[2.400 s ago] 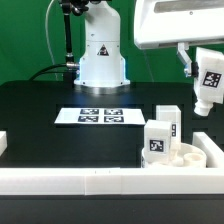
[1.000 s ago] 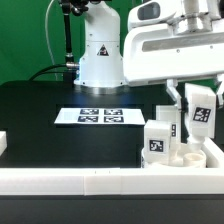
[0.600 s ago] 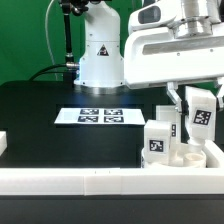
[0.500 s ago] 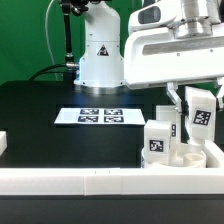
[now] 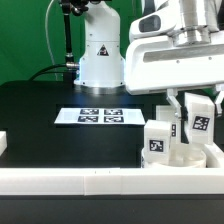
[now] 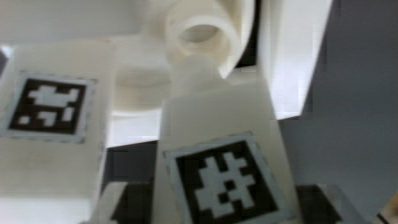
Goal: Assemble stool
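Lower now than before, my pincer [image 5: 196, 106] grips a white leg [image 5: 198, 126] tight (tag facing out), right over the round seat [image 5: 210, 153], beside another leg [image 5: 158, 140].

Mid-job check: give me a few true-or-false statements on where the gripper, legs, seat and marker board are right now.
1. The gripper is closed on the held leg, which bears a square tag. True.
2. The held leg lies flat on the black table. False: it hangs upright in the gripper, over the seat at the exterior view's right.
3. A standing leg with a tag is upright on the seat. True.
4. The marker board rests on top of the seat. False: it lies flat on the table, apart from the seat, toward the exterior view's left.
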Controlling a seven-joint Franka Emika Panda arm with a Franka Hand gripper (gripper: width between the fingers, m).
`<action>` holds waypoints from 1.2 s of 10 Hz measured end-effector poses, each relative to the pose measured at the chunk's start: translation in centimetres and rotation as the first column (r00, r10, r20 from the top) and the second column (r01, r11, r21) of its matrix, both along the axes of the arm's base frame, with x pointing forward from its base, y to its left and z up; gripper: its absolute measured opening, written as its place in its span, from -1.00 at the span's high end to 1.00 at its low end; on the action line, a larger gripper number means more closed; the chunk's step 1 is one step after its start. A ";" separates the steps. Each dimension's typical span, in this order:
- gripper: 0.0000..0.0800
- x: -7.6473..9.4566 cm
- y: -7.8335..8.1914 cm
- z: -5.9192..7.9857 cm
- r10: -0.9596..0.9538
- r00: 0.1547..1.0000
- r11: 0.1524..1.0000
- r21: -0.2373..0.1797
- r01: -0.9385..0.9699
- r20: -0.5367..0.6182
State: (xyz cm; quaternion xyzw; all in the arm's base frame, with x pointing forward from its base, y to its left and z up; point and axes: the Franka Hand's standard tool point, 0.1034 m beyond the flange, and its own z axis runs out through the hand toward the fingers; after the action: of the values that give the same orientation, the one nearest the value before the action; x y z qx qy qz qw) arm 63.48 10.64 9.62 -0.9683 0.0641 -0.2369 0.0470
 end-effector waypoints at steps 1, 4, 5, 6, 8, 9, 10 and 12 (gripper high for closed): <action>0.19 0.0 -0.1 -0.1 0.005 1.000 1.000 -0.003 -0.005 -0.001; 0.19 -0.7 0.3 -0.5 0.006 1.000 1.000 -0.001 -0.006 -0.002; 0.19 -1.0 0.4 -0.8 0.008 1.000 1.000 -0.002 -0.008 -0.007; 0.19 -1.0 0.3 -0.8 0.010 1.000 1.000 -0.004 -0.010 -0.004; 0.19 -0.9 0.2 -0.8 0.011 1.000 1.000 -0.007 -0.011 0.005; 0.19 -0.9 0.2 -0.8 0.011 1.000 1.000 -0.007 -0.011 0.005; 0.19 -0.8 0.1 -0.8 0.011 1.000 1.000 -0.008 -0.011 0.006; 0.19 -0.6 -0.1 -0.7 0.012 1.000 1.000 -0.010 -0.012 0.007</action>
State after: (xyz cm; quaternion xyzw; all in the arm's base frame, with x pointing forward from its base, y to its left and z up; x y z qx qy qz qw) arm 62.92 10.59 8.88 -0.9680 0.0571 -0.2404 0.0440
